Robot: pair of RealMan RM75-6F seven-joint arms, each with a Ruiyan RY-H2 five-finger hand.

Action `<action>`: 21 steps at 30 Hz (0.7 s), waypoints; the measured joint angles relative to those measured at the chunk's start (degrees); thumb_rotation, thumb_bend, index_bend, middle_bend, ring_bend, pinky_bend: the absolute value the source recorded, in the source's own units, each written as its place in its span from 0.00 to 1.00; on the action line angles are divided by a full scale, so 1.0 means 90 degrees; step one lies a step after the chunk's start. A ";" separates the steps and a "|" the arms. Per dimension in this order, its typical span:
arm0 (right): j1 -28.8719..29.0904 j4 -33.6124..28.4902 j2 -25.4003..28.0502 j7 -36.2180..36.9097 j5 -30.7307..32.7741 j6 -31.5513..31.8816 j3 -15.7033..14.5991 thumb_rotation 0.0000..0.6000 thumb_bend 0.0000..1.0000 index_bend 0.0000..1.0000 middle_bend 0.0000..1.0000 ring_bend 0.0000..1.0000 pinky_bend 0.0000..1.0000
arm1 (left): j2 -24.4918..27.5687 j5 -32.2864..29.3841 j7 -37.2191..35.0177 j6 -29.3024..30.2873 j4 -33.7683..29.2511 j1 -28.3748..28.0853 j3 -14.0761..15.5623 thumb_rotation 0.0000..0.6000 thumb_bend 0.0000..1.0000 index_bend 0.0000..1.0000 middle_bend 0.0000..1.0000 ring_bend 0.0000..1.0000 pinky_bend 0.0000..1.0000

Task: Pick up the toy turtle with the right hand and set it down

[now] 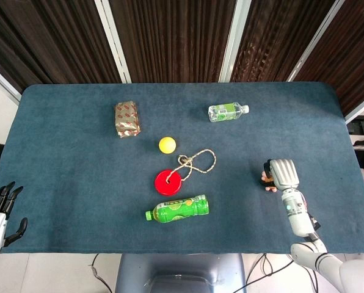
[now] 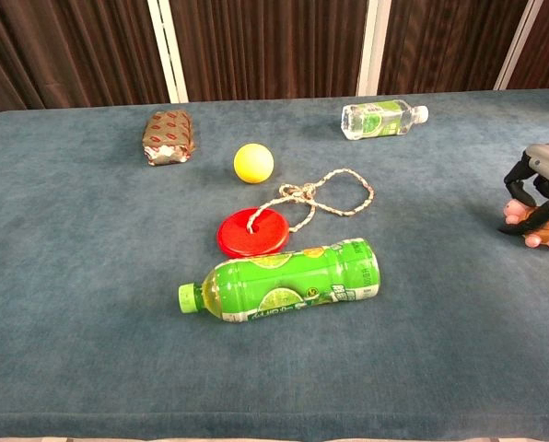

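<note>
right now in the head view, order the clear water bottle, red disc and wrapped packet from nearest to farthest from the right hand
From the right hand:
1. Clear water bottle, up and left of it.
2. Red disc, table middle.
3. Wrapped packet, far left.

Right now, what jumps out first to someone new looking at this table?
The bright green bottle lying on its side near the front middle of the blue table catches the eye first, with the red disc and its looped rope just behind it. At the right edge, the right hand is closed around the small toy turtle. A yellow ball sits further back, near the middle.
</note>
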 measured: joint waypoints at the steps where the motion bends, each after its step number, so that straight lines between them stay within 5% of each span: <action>1: -0.0007 0.0045 -0.0012 -0.0030 -0.0015 0.0021 -0.0014 1.00 0.33 1.00 0.86 1.00 1.00 | -0.0001 -0.0004 0.0001 -0.0008 0.0002 -0.0002 -0.0001 1.00 0.42 0.10 0.00 0.00 0.23; 6: -0.0043 0.0113 -0.0026 -0.0089 -0.0078 0.0157 -0.0046 1.00 0.46 1.00 0.88 1.00 1.00 | -0.0005 -0.0014 0.0013 -0.0036 0.0001 -0.0013 -0.0005 1.00 0.42 0.10 0.00 0.00 0.23; 14: -0.0094 0.0265 -0.0061 0.0372 -0.0228 0.0625 -0.0024 1.00 0.48 0.97 0.87 0.97 1.00 | -0.0002 -0.0020 0.0013 -0.0071 -0.0002 -0.0031 -0.0010 1.00 0.42 0.10 0.00 0.00 0.23; 21: -0.0165 -0.0118 0.0332 0.1095 -0.0395 0.0683 -0.0103 1.00 0.26 0.38 0.46 0.85 1.00 | 0.0000 -0.0019 0.0012 -0.0101 -0.0002 -0.0044 -0.0008 1.00 0.42 0.10 0.00 0.00 0.23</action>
